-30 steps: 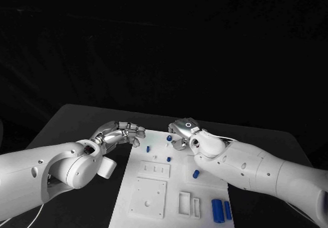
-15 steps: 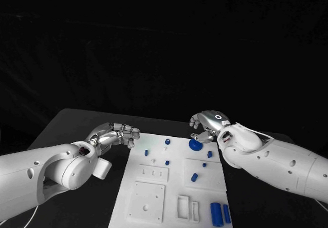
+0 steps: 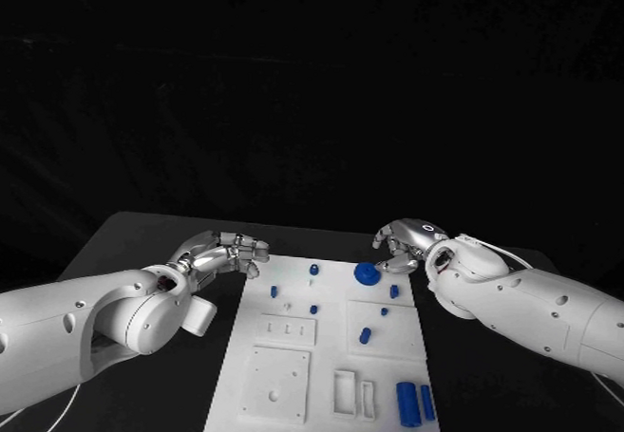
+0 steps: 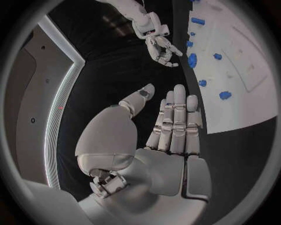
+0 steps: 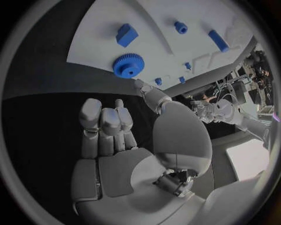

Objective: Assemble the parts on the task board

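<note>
The task board [image 3: 328, 354] lay flat in the middle of the black bench [image 3: 134, 234], running from the robot's side toward the far edge. Small blue parts sat across it: a blue gear [image 3: 368, 272] near the far right corner, short pegs [image 3: 313, 269] along the far end and middle, and a pair of longer blue cylinders [image 3: 410, 403] side by side at the near right.

The left hand [image 3: 226, 252] hovered over the bench just beside the board's far left corner, holding nothing; in the left wrist view its fingers [image 4: 177, 117] were stretched out straight and close together, with the thumb set apart.

The right hand [image 3: 407, 241] hung just beyond the far right corner, near the gear [image 5: 129, 65] but apart from it. Its fingers [image 5: 104, 121] were bent and empty, with the thumb held away from them.
</note>
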Controlling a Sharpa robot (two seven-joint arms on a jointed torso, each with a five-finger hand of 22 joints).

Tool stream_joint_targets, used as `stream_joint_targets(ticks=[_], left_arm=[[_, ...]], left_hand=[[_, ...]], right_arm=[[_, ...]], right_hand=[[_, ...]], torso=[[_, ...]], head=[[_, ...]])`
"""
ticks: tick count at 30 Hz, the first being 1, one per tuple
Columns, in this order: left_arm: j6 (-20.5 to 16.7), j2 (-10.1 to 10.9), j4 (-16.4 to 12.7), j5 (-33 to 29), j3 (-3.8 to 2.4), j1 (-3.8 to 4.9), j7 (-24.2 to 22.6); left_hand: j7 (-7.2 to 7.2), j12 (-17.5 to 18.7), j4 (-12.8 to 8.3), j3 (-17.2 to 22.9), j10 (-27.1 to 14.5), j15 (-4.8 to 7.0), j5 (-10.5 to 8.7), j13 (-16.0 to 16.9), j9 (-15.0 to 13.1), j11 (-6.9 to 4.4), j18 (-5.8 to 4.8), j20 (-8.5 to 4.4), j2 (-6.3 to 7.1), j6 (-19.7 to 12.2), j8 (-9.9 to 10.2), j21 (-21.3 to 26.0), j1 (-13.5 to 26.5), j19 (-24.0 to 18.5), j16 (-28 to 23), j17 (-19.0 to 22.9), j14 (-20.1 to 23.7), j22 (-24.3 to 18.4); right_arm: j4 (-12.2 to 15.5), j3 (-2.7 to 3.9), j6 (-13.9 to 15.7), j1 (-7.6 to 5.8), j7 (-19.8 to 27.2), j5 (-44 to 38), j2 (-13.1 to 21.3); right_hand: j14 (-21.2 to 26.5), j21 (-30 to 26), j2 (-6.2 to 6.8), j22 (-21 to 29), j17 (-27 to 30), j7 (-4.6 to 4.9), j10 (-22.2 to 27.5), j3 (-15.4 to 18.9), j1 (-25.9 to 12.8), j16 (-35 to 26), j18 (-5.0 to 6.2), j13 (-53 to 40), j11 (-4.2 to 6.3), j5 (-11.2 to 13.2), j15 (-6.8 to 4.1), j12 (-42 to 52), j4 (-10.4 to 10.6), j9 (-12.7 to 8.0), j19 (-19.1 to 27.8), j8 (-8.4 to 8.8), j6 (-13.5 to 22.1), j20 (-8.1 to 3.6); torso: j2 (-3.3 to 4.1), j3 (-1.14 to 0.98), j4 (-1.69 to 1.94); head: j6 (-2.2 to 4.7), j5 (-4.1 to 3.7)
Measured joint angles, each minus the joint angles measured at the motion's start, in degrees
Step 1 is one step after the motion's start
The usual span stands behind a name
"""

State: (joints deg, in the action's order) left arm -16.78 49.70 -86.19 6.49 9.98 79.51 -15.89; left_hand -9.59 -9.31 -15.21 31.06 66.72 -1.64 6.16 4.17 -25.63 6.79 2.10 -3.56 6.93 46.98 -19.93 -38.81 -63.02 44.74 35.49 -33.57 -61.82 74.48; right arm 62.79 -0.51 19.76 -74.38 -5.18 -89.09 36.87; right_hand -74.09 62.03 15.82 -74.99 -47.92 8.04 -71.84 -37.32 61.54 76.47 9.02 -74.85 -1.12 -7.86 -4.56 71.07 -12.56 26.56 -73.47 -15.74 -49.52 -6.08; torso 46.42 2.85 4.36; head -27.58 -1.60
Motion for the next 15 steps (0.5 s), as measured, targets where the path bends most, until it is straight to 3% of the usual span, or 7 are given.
stream_joint_targets(ticks=[3, 9, 11, 15], left_arm=[[0.0, -0.2, 0.3, 0.0, 0.04, 0.00, 0.0], [0.1, -0.5, 0.4, 0.0, 0.08, 0.00, 0.0], [0.1, -0.5, 0.3, 0.0, 0.08, 0.00, 0.0], [0.1, -0.5, 0.3, 0.0, 0.08, 0.00, 0.0]], left_hand=[[0.00, 0.0, 0.0, 0.0, 0.0, 0.00, 0.00, 0.0, 0.0, 0.00, -0.03, 0.00, 0.00, 0.0, 0.0, 0.0, 0.0, 0.0, 0.0, 0.0, 0.0, 0.0], [0.00, 0.0, 0.0, 0.0, 0.0, 0.00, 0.00, 0.0, 0.0, 0.00, -0.08, 0.00, 0.00, 0.0, 0.0, 0.0, 0.0, 0.0, 0.0, 0.0, 0.0, 0.0], [0.00, 0.0, 0.0, 0.0, 0.0, 0.00, 0.00, 0.0, 0.0, 0.00, -0.10, 0.00, 0.00, 0.0, 0.0, 0.0, 0.0, 0.0, 0.0, 0.0, 0.0, 0.0], [0.00, 0.0, 0.0, 0.0, 0.0, 0.00, 0.00, 0.0, 0.0, 0.00, 0.10, 0.00, 0.00, 0.0, 0.0, 0.0, 0.0, 0.0, 0.0, 0.0, 0.0, 0.0]], right_arm=[[-1.2, -0.02, -0.7, 0.42, 0.4, 0.9, -1.0], [-2.7, -0.02, -1.8, 1.21, 0.9, 1.9, -2.2], [-3.0, -0.02, -2.1, 1.48, 1.0, 2.2, -2.3], [-3.4, -0.04, -2.7, 1.78, 1.2, 2.6, -2.5]], right_hand=[[0.2, 1.1, -0.23, 0.0, -1.0, 0.14, -0.7, 0.2, -0.2, 0.4, -0.20, -0.1, 0.70, -0.6, 0.17, 2.6, 0.1, -0.2, 0.1, 0.28, 0.1, -0.12], [0.4, 2.0, -0.52, 0.0, -2.1, 0.41, -0.8, 0.2, -0.5, 0.7, -0.74, -0.1, 0.81, -1.5, -0.04, 4.8, 0.1, -0.3, 0.3, 0.48, 0.4, -0.36], [0.9, 2.2, -0.52, 0.0, -2.2, 0.42, -4.2, 0.2, -0.5, 0.7, -1.16, -0.1, 0.09, -1.5, -0.01, 5.0, 0.1, -0.3, 0.8, 0.48, 0.4, -0.79], [0.9, 2.3, -0.75, 0.0, -2.4, 0.48, -4.7, 0.4, -0.7, 0.7, -1.17, -0.1, -0.54, -1.7, 0.03, 5.0, 0.2, -0.3, 0.8, 0.49, 0.5, -0.79]], torso=[[0.07, -0.18, -0.03], [0.17, -0.32, 0.08], [0.22, -0.40, 0.10], [0.28, -0.44, 0.11]], head=[[-0.09, 0.02], [-0.32, -0.14], [-0.39, -0.18], [-0.58, -0.12]])
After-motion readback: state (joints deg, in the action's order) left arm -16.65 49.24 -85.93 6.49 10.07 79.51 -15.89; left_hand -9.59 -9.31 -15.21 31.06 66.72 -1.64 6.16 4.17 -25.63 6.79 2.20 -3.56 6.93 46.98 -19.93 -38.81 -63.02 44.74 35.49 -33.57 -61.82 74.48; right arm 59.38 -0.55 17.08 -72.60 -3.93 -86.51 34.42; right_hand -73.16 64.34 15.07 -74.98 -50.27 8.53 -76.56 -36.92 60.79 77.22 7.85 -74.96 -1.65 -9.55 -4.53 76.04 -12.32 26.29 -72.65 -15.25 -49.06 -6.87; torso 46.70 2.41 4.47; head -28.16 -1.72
